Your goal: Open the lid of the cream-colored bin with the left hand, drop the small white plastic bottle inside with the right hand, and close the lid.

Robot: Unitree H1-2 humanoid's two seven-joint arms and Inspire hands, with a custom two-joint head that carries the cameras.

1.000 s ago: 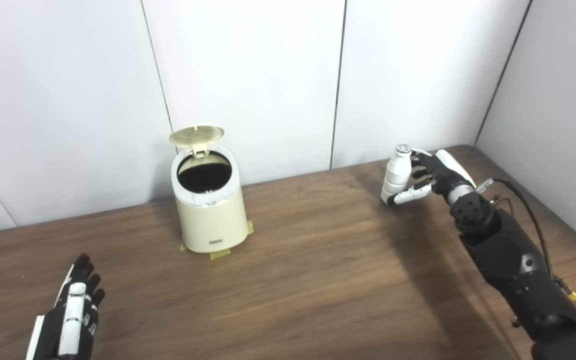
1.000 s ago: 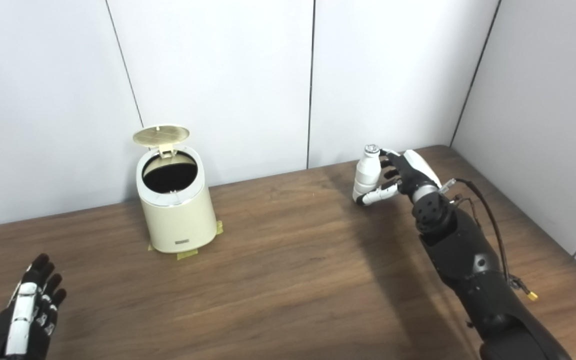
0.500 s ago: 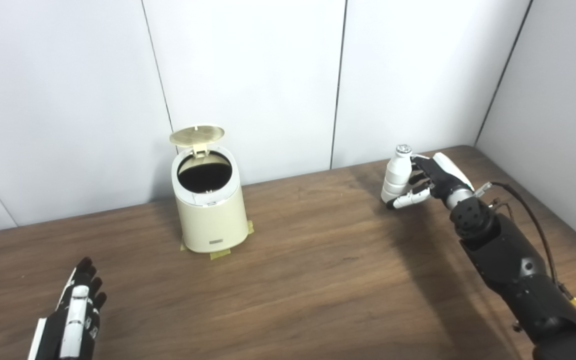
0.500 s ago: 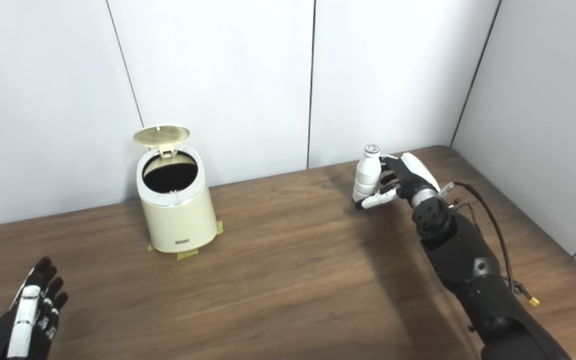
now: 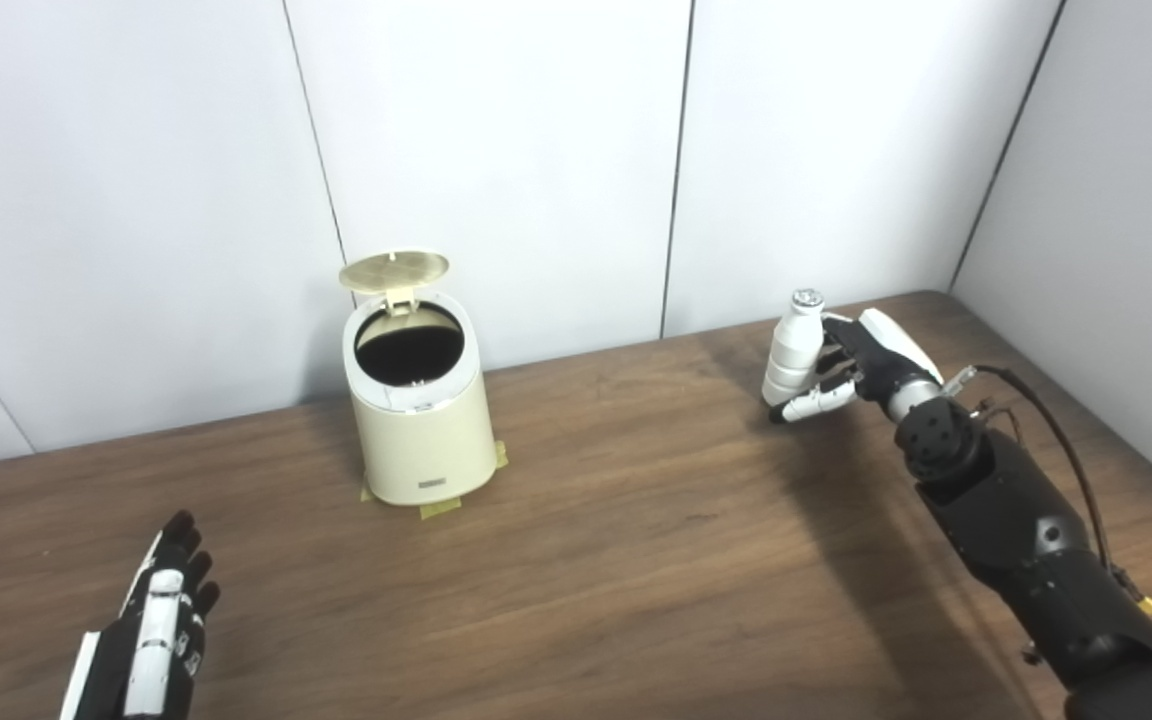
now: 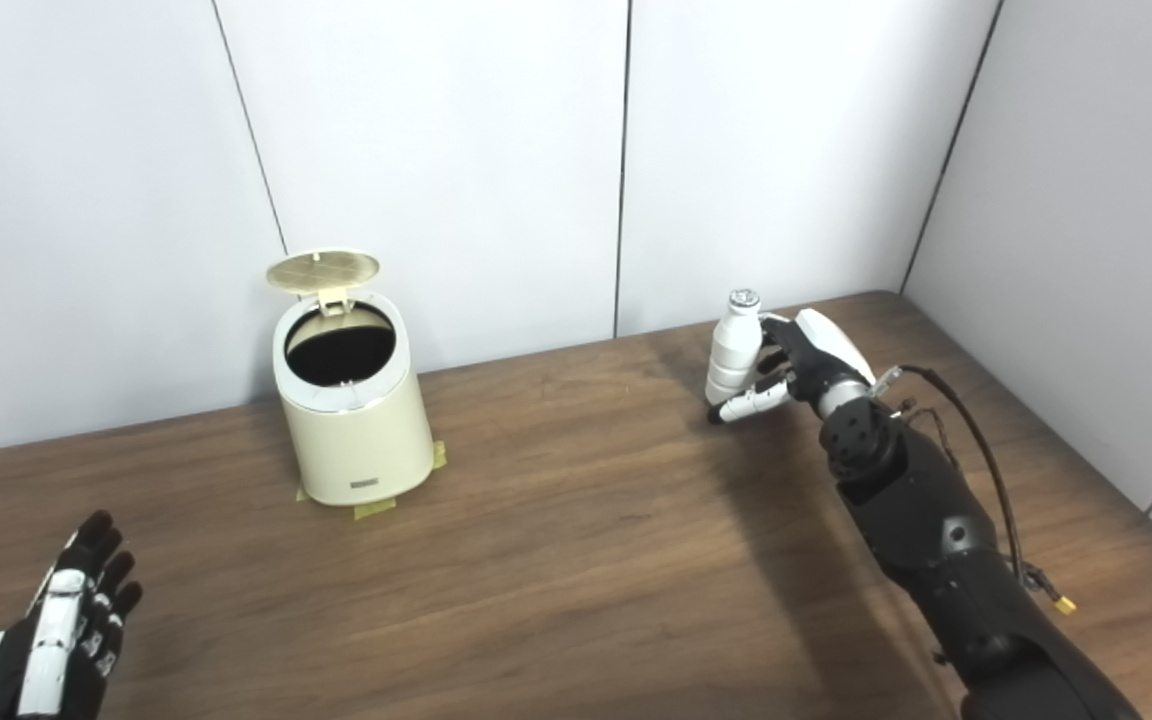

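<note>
The bin (image 5: 421, 412) stood at centre left of the frame on the wooden worktop (image 5: 616, 560), close to the white wall, with its lid (image 5: 394, 270) tipped up and back on the hinge, leaving the dark mouth clear from above. Strips of tape (image 5: 439, 509) showed under its base, probably to keep it from sliding.

At the right of the frame the right hand (image 5: 861, 362) was closing around the bottle (image 5: 792, 348), which stood upright, cap on top, fingers (image 5: 808, 403) still part open. Whether the bottle touched the worktop or hung just above it could not be told. It was well apart from the bin.

The left hand (image 5: 154, 635), at the lower left, held nothing, fingers spread, apparently waiting to close the lid.
</note>
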